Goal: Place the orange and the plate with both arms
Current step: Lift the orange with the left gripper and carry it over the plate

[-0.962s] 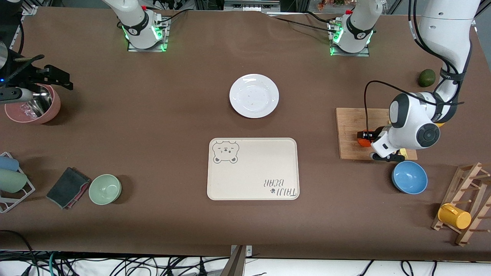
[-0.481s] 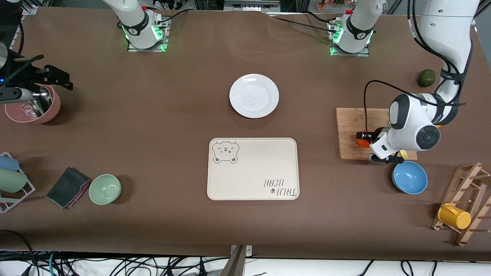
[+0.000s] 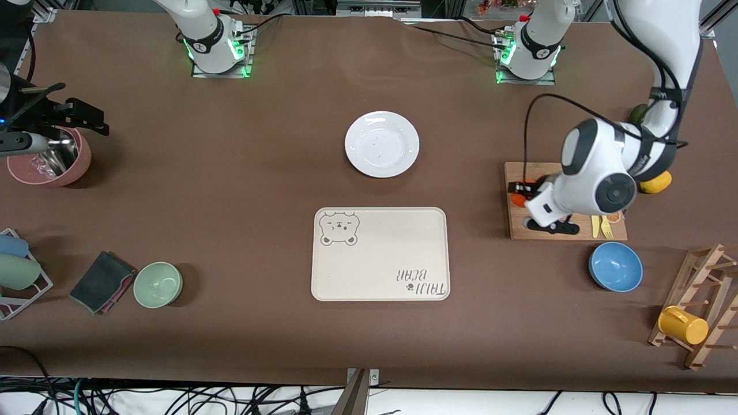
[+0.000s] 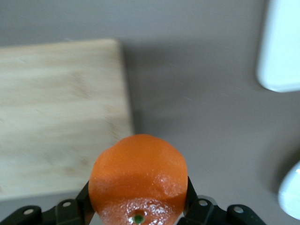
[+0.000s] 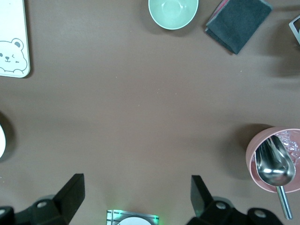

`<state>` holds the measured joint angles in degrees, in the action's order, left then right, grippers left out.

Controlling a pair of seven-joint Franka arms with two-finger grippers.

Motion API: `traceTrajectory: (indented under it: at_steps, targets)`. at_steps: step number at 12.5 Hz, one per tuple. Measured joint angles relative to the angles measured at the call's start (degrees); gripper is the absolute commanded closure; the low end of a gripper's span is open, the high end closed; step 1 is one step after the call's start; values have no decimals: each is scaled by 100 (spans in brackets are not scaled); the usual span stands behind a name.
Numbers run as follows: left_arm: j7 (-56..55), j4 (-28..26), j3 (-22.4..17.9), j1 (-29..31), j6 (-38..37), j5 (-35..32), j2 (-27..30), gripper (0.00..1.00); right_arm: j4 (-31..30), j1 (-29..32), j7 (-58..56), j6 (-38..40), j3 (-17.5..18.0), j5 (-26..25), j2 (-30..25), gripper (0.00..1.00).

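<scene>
My left gripper (image 3: 520, 195) is shut on the orange (image 3: 517, 200) and holds it just above the wooden cutting board (image 3: 519, 227), over the board's edge toward the right arm's end. In the left wrist view the orange (image 4: 138, 178) fills the space between the fingers of the gripper (image 4: 138, 190). The white plate (image 3: 381, 144) lies empty mid-table, farther from the front camera than the cream bear tray (image 3: 380, 253). My right gripper (image 3: 81, 115) is open and empty, waiting above the table by the pink bowl (image 3: 49, 158); its wrist view shows the jaws spread wide (image 5: 138, 190).
A lemon (image 3: 656, 183) lies beside the board, with yellow toy cutlery (image 3: 601, 226) on it. A blue bowl (image 3: 615, 266) and a rack with a yellow mug (image 3: 683, 325) stand nearer the camera. A green bowl (image 3: 158, 284) and a cloth (image 3: 102, 281) lie toward the right arm's end.
My left gripper has lifted the orange and carried it across the board toward the right arm's end, uncovering the lemon. The right arm has not moved.
</scene>
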<state>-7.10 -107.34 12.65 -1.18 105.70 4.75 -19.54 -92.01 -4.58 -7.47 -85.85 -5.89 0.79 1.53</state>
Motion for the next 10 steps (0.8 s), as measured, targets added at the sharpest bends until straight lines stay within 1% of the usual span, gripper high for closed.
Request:
traceTrajectory:
  at_steps: [3, 5, 6, 8, 10]
  targets:
    - [-910, -6, 775, -34, -165, 365, 320, 62, 0, 0, 0, 0, -5, 0, 0, 0]
    - [-1861, -3, 1478, -56, -85, 424, 355, 63, 0, 1, 0, 0, -7, 0, 0, 0]
    - [-2175, -8, 1724, -83, -6, 479, 354, 63, 0, 1, 0, 0, -7, 0, 1, 0]
    - [-2406, -39, 1967, -144, 141, 765, 332, 63, 0, 1, 0, 0, -8, 0, 1, 0]
    - [-2501, -136, 1976, -353, 429, 870, 237, 64, 0, 2, 1, 0, -10, 0, 1, 0]
